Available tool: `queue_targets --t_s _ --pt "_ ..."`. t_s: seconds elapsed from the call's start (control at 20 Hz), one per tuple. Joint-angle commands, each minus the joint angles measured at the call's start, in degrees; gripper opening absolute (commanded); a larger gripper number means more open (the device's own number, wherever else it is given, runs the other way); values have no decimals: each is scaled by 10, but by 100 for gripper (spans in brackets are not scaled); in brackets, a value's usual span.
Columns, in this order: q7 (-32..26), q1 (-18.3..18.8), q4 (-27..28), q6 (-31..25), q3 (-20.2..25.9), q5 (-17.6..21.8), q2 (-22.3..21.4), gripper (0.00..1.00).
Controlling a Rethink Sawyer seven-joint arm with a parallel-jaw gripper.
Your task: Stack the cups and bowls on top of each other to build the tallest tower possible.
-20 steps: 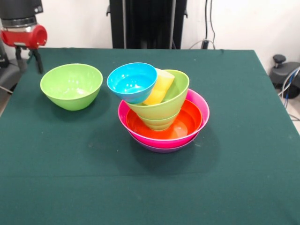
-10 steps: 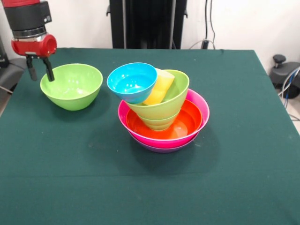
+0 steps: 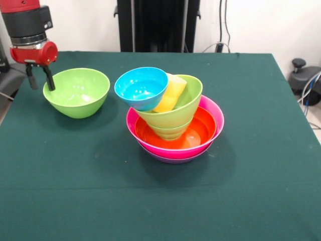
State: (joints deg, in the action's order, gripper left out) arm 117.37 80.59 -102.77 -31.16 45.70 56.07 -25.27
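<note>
A pile stands mid-table: a purple bowl [image 3: 175, 159] lowest, then a hot pink bowl [image 3: 216, 116], an orange bowl [image 3: 203, 128], and two nested lime green bowls [image 3: 189, 99]. A yellow cup [image 3: 171, 93] lies tilted in the upper green bowl. A sky blue bowl [image 3: 140, 88] leans tilted on the pile's left side. A separate lime green bowl [image 3: 76, 93] sits upright at the left. My gripper [image 3: 41, 82] hangs open at that bowl's left rim. One of its fingers [image 3: 50, 81] is at the rim and the other is outside it. It holds nothing.
The dark green tablecloth [image 3: 251, 191] covers the table. A black stand [image 3: 158, 25] rises behind the far edge. Cables and a black device [image 3: 306, 80] lie off the right side.
The gripper came in from the upper left and dropped to the left rim of the separate green bowl, then edged slightly left and lower. The bowls and cup have not moved.
</note>
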Motion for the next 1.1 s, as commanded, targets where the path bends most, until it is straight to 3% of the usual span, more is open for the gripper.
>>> queue_targets --t_s 0.05,0.55,0.85,1.1 --pt "-176 -19 46 -33 -39 51 17 100" --pt "-127 -57 16 3 -53 100 -12 100" --pt "-71 -88 23 36 -78 137 8 100" --pt "-67 -97 43 51 -88 139 43 100"
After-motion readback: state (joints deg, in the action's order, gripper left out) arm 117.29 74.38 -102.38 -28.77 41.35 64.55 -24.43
